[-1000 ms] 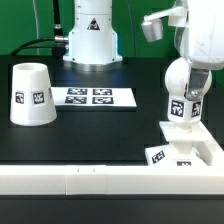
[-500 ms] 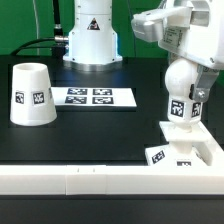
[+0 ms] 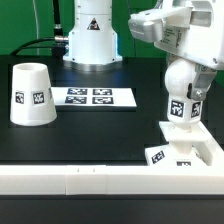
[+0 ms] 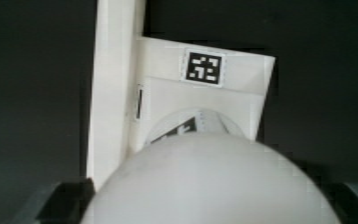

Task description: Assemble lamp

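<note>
The round necked bulb [image 3: 179, 92] stands upright on the low square base [image 3: 186, 148] at the exterior view's right. My gripper [image 3: 184, 84] comes down from above and is shut on the bulb's round head. In the wrist view the bulb's white dome [image 4: 197, 175] fills the foreground between my dark fingers [image 4: 55, 205], and the base [image 4: 202, 95] with its tag lies below it. The cup-like shade [image 3: 31, 95] stands mouth down at the exterior view's left, far from my gripper.
The marker board [image 3: 93, 97] lies flat at mid-table between shade and base. The long white rail [image 3: 90, 178] runs along the near edge, right against the base; it also shows in the wrist view [image 4: 117, 90]. The arm's pedestal [image 3: 90, 40] stands behind.
My hand has turned about the bulb since one second ago, its body swinging toward the exterior view's left. Over the last half second it has turned slightly further and its fingers have closed in.
</note>
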`<state>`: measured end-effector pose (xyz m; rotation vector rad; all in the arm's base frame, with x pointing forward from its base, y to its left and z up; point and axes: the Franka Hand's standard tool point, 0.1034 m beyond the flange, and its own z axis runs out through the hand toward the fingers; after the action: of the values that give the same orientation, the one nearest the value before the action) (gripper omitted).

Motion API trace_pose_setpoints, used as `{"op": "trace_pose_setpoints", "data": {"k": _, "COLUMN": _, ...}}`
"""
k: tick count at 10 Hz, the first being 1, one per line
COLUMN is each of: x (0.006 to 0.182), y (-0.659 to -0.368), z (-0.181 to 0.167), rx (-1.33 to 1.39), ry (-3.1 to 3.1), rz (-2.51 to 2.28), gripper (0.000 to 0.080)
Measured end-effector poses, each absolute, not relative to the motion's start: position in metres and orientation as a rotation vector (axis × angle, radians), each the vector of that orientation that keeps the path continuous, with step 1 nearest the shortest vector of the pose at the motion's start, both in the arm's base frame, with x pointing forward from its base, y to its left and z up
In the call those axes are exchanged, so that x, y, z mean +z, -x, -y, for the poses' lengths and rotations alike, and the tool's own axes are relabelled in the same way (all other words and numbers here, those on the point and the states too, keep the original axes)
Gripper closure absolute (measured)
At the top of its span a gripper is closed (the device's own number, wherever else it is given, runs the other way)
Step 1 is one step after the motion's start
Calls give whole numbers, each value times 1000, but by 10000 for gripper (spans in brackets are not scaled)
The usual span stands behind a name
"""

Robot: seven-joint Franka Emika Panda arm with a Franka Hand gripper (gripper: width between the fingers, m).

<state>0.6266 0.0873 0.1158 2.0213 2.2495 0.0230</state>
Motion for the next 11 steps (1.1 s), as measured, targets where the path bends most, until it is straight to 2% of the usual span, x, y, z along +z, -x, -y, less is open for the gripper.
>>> {"op": "trace_pose_setpoints", "data": {"k": 3, "x": 116, "y": -625, "z": -82, "rx": 13, "ry": -2163, "rz": -2134, "gripper": 228}}
{"op": "trace_pose_setpoints", "data": {"k": 9, "x": 115, "y": -624, "z": -80, "rx": 3, "ry": -2802, "rz": -1309, "gripper": 226}}
{"op": "trace_pose_setpoints", "data": {"k": 11, "x": 115, "y": -625, "z": -81, "rx": 11, "ry": -2867, "rz": -1162, "gripper": 225}}
